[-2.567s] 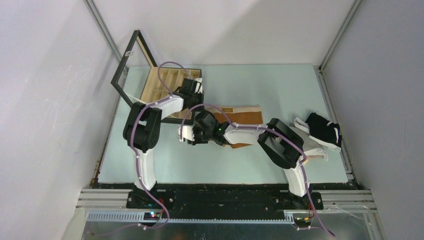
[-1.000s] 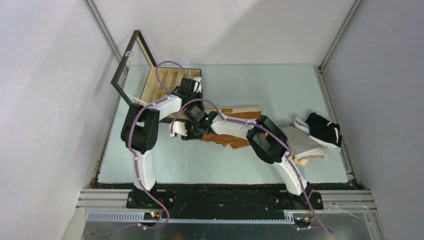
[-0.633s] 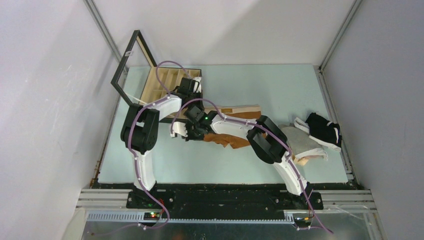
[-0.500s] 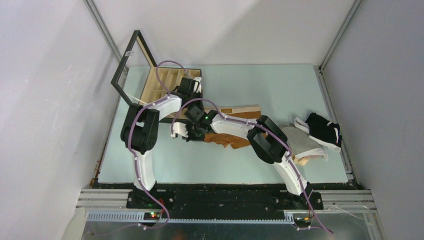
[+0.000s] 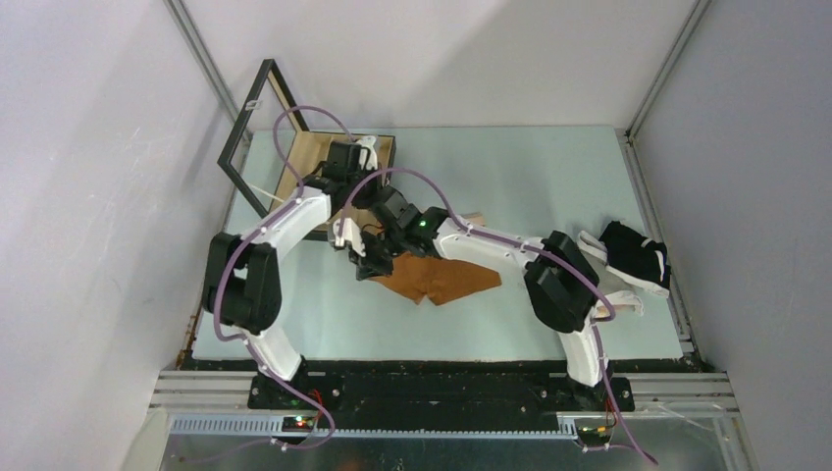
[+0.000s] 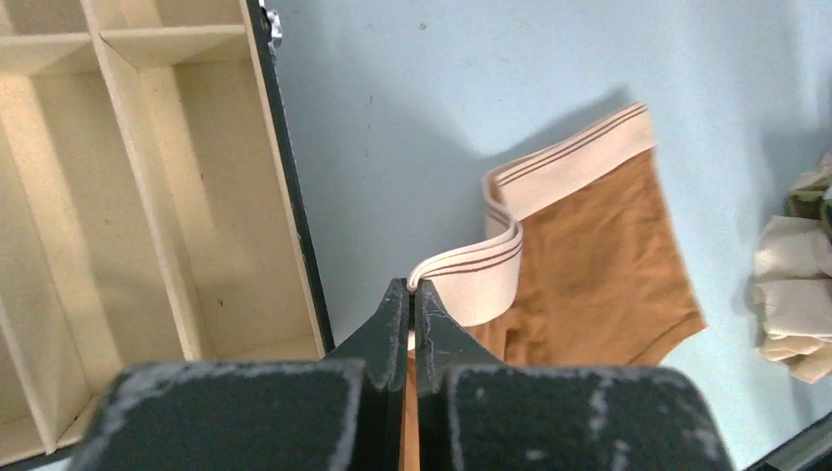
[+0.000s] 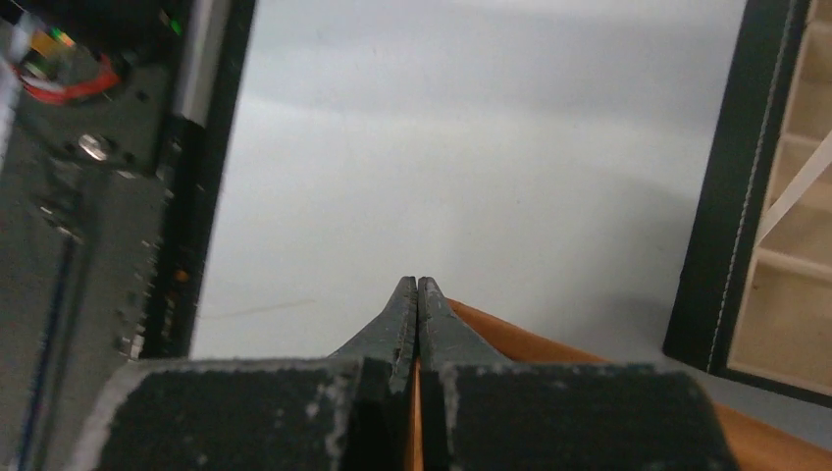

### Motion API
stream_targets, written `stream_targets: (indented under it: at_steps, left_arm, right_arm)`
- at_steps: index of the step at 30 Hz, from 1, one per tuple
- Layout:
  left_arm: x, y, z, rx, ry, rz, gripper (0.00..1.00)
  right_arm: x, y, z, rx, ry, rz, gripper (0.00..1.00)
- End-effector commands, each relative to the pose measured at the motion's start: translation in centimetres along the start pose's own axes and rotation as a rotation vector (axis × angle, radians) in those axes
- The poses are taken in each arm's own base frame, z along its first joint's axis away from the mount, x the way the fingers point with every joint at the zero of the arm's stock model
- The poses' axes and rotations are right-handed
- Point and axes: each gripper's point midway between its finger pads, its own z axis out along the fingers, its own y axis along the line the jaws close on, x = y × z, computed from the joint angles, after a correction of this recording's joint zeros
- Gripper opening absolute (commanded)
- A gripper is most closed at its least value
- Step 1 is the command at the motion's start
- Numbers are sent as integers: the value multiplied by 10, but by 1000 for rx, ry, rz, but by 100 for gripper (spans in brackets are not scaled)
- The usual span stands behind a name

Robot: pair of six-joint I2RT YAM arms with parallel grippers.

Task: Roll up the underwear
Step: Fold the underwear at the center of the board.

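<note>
The rust-brown underwear (image 5: 442,280) with a beige striped waistband (image 6: 569,152) is partly lifted at mid-table, its far end still lying on the surface. My left gripper (image 6: 412,287) is shut on a loop of the waistband; in the top view the left gripper (image 5: 365,152) is raised beside the box. My right gripper (image 7: 417,283) is shut on a rust-brown edge (image 7: 510,343), and in the top view the right gripper (image 5: 363,267) is left of the cloth. The black underwear with white trim (image 5: 633,253) and a pale garment (image 5: 618,289) lie at the right, and beige cloth (image 6: 790,324) shows there too.
The black-framed wooden box (image 5: 304,157) with compartments stands open at the back left, its lid (image 5: 250,128) raised. Its dark rim (image 6: 289,196) is just left of my left fingers and also appears in the right wrist view (image 7: 726,196). Walls enclose the pale blue table (image 5: 549,167).
Both grippers have risen with the rust-brown underwear. The left moved back toward the box with the waistband. The cloth, spread on the table before, now hangs partly lifted.
</note>
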Motion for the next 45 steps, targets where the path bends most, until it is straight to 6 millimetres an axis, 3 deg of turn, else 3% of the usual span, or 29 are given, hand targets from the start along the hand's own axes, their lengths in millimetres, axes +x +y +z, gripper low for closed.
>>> stream_targets:
  at_steps: [1, 6, 7, 12, 20, 27, 34, 39, 45]
  left_arm:
    - [-24, -12, -28, 22, -80, -19, 0]
    - [-38, -15, -23, 6, -89, -41, 0]
    - [-36, -16, -18, 2, -77, -41, 0]
    - [-33, -18, 2, -43, -51, -25, 0]
    - [-44, -43, 19, -48, -49, 0, 0]
    - [-61, -66, 11, -25, -76, -36, 0]
    - [-46, -93, -12, -4, -72, -31, 0]
    - [-40, -99, -6, -22, -63, -15, 0]
    - [-54, -103, 9, -54, -100, 10, 0]
  right_arm:
    - [-58, 20, -23, -56, -168, 46, 0]
    - [-38, 21, -38, -19, -146, 72, 0]
    - [-25, 22, -38, -15, -130, 88, 0]
    - [-1, 11, -69, 36, -133, 167, 0]
    - [29, 6, -101, 79, -141, 290, 0]
    - [37, 13, -134, 102, -155, 372, 0]
    - [49, 37, -164, 92, -162, 418, 0]
    - [69, 41, -175, 98, -152, 475, 0]
    - [95, 35, -180, 124, -132, 539, 0]
